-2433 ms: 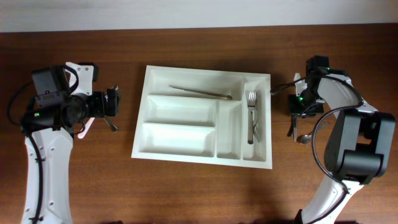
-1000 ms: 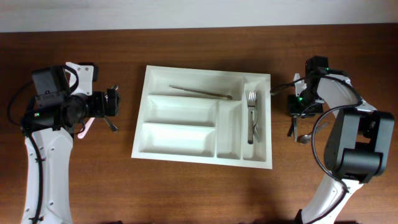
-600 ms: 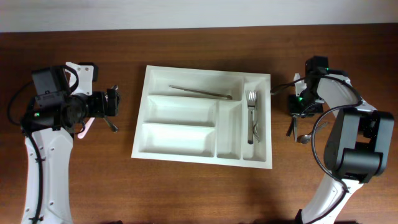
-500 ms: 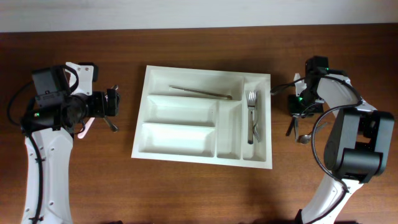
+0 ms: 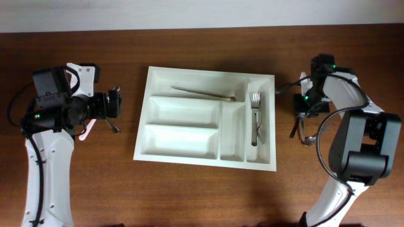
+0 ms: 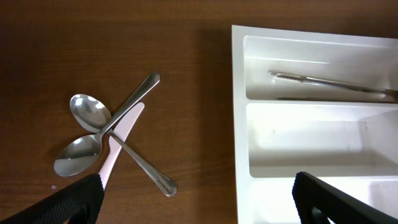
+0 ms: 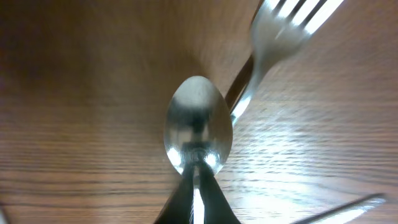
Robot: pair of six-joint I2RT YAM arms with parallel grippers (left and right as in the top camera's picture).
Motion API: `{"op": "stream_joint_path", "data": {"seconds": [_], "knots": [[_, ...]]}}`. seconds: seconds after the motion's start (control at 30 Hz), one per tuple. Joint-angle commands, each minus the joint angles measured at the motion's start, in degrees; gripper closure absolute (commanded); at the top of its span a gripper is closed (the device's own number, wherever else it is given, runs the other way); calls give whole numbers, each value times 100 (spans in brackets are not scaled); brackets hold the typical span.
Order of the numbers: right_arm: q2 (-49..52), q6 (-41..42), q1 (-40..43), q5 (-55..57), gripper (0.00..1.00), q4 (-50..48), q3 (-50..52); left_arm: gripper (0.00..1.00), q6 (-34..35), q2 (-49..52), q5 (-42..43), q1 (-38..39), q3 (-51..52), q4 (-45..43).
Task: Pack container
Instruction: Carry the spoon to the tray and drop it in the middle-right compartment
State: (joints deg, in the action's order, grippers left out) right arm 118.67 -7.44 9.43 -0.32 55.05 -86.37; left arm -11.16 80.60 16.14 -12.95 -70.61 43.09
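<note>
The tray [image 5: 208, 72] lies flat in the middle of the table [image 5: 202, 195], a little nearer the far edge than the near one. Its far long compartment holds one slim metal piece [image 6: 329, 83]. The narrow compartment at its right end holds forks [image 5: 255, 116].

The table is dark brown wood, and a pale wall [image 5: 189, 12] runs behind its far edge.

Toward the left edge, two spoons [image 6: 87, 112] lie crossed on the wood with a pale pink utensil [image 6: 111, 155] across them, well apart from the tray. The left claw [image 5: 116, 104] hangs just beside them, its fingers [image 6: 81, 199] wide apart.

Near the right edge, the right claw [image 7: 198, 199] appears clamped on the handle of a spoon [image 7: 198, 124], though that close view is blurred. A fork [image 7: 273, 43] lies beside the bowl.
</note>
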Motion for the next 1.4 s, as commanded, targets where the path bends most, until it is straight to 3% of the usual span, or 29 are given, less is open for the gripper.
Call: {"op": "stream_joint_path", "data": {"seconds": [0.0,0.3,0.6,0.9,1.07,1.23,1.37], "knots": [[-575,90,-35,-103,96,76,-450,1,-94,17,103,-13,-90,-13],[-1244,1047,-348,-407,96,684,-772,1,-94,17,103,-13,-90,-13],[-1565,2428,-1611,-420,96,1200,-730,1,-94,17,103,-13,-90,-13],[-1384,3613,-3047,-138,96,260,15,1,-94,17,103,-13,-90,-13],[-1349,3799,-3283,-59,96,-603,734,1,-94,17,103,-13,-90,-13],[-1346,3797,-3305,-55,96,-798,1139,1,-94,17,103,-13,-90,-13],[-1346,3777,-3305,-59,72,-951,1222,1,-94,17,103,-13,-90,-13]]}}
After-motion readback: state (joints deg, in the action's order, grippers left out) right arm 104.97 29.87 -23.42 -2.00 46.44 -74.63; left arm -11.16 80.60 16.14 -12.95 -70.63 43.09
